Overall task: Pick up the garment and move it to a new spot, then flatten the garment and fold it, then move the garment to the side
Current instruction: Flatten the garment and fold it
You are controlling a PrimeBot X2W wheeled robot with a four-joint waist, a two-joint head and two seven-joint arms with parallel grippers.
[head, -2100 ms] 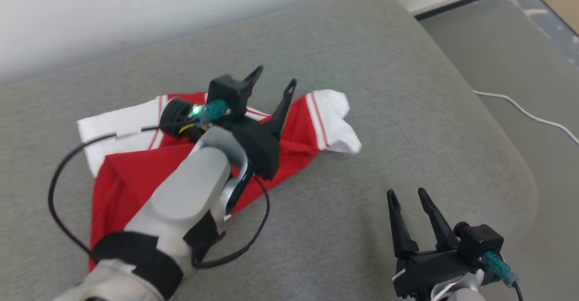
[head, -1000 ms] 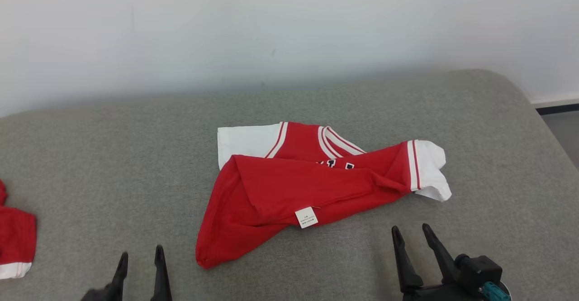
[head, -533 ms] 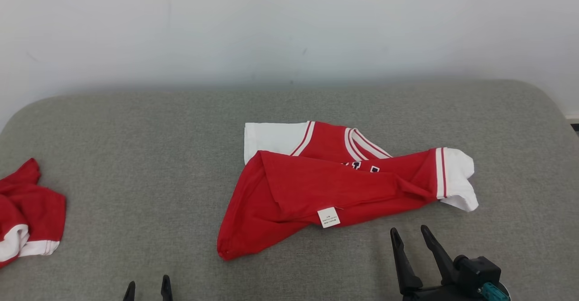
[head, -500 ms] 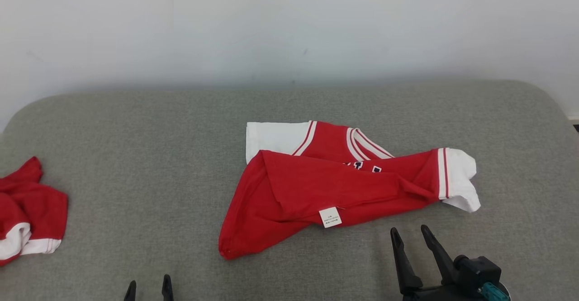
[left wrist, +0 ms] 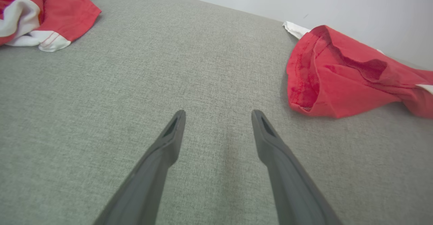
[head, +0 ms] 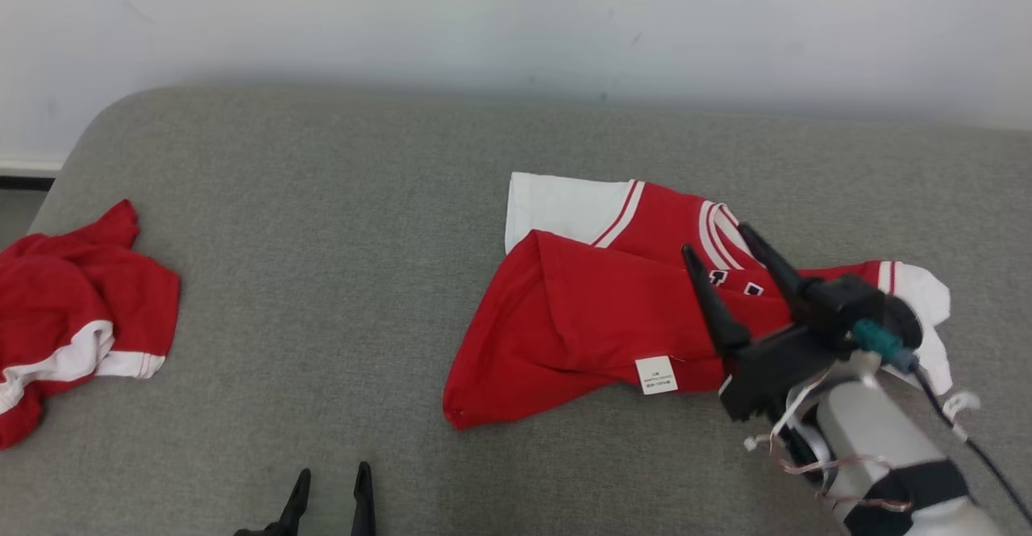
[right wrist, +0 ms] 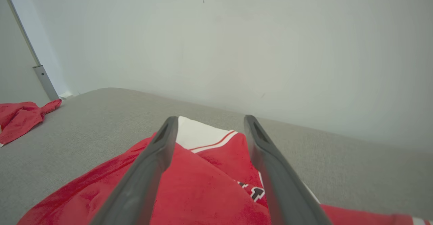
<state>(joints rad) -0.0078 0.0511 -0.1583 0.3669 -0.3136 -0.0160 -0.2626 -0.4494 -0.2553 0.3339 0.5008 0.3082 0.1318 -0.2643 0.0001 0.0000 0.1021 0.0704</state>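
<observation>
Here, white label [head: 655,375] on red garment [head: 580,310], print unreadable; right gripper [head: 713,238], left gripper [head: 334,468] both spread, empty.

The red shirt [head: 597,318] with white, red-striped sleeves lies crumpled on the grey cushion [head: 322,278], right of centre. Its body is folded over on itself, with a white care label [head: 656,375] facing up at the near edge.

The right pincer [head: 715,239] reaches forward on its pale forearm [head: 871,431], fingers spread wide, holding nothing. The left pincer [head: 334,469] sits low, fingers likewise apart and empty.
</observation>
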